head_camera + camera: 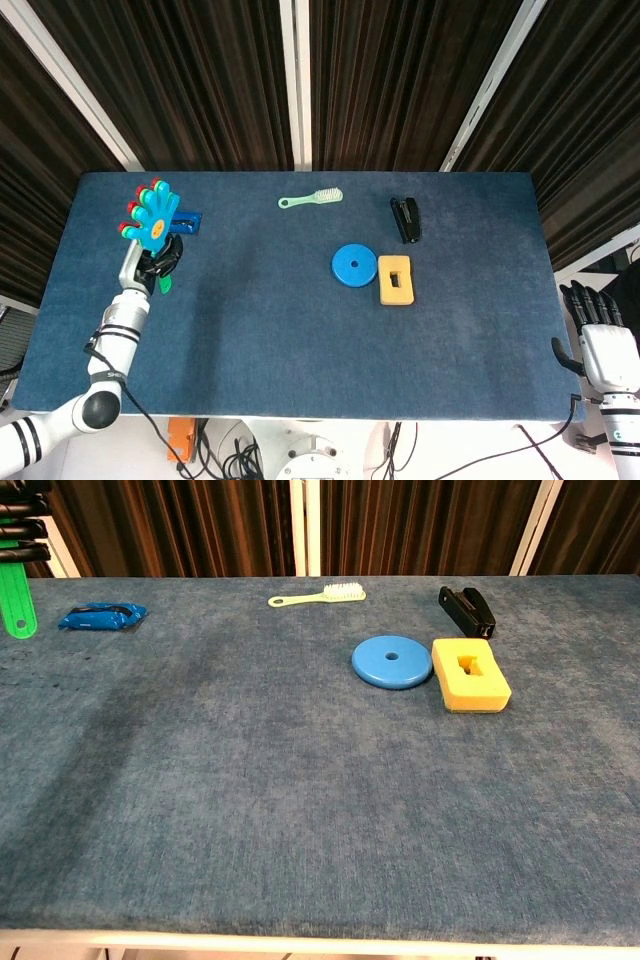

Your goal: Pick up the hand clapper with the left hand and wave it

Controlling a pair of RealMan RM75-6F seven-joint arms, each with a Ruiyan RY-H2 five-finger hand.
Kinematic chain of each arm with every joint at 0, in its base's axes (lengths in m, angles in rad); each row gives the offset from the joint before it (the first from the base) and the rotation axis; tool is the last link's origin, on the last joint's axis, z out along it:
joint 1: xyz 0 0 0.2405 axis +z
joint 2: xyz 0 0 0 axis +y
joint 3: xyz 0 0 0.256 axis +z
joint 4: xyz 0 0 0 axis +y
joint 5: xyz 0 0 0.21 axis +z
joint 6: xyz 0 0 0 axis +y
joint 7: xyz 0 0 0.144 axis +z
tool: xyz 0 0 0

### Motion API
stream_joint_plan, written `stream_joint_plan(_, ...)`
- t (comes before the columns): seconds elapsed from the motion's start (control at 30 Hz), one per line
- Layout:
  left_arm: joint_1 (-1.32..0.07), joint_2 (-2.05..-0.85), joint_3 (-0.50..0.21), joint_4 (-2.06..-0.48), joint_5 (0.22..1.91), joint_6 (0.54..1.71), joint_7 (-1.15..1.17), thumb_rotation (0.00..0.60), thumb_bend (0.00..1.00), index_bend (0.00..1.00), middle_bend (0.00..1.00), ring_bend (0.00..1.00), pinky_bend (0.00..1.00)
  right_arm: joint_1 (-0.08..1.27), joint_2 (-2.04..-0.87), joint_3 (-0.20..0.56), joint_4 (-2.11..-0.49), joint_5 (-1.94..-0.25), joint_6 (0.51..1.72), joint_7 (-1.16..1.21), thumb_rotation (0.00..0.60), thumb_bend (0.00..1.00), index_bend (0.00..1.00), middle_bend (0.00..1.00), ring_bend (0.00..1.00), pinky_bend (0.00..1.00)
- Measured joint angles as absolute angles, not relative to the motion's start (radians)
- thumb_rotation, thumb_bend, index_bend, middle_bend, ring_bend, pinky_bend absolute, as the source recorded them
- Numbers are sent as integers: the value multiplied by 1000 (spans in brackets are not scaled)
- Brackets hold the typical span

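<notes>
The hand clapper (152, 213) is a stack of plastic hand shapes in blue, red and green on a green handle. It stands upright above the table's left side, its blue face showing in the head view. My left hand (152, 265) grips the handle just below the hand shapes. In the chest view only the green handle end (17, 598) and dark fingers (22, 525) show at the top left corner. My right hand (603, 338) hangs off the table's right edge, holding nothing, its fingers straight and close together.
A blue packet (100, 615) lies at the far left, under the clapper. A pale green brush (318, 595) lies at the back middle, a black stapler (467, 611) at the back right. A blue disc (391, 662) and a yellow block (470, 675) sit right of centre.
</notes>
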State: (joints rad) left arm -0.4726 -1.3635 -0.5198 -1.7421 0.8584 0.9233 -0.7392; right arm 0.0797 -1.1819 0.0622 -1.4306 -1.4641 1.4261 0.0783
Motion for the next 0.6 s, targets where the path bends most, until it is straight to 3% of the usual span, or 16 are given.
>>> stream_joint_plan(0.13,-476,-1370,-507,-1731,879,955,-687,600,663,1000,1000,1000,1000,80,-1182,62,-1430,-1462,1424,78,600,311,0,0,0,0)
stream_joint_plan(0.27,-494,-1402,-453,-1668,959,1058,-488,600,663,1000,1000,1000,1000,80,-1182,61,-1429,-1463,1423,81,600,311,0,0,0,0)
stream_joint_plan(0.37,-515,-1442,-388,-1553,1074,1151,-242,600,663,1000,1000,1000,1000,80,-1182,61,-1428,-1464,1423,85,600,311,0,0,0,0)
stream_joint_plan(0.5,-544,-1519,-271,-1275,1261,1267,138,600,663,1000,1000,1000,1000,78,-1181,61,-1425,-1463,1425,89,600,311,0,0,0,0)
stream_joint_plan(0.6,-558,-1566,-212,-1112,1356,1325,281,600,663,1000,1000,1000,1000,79,-1180,62,-1424,-1461,1423,91,600,311,0,0,0,0)
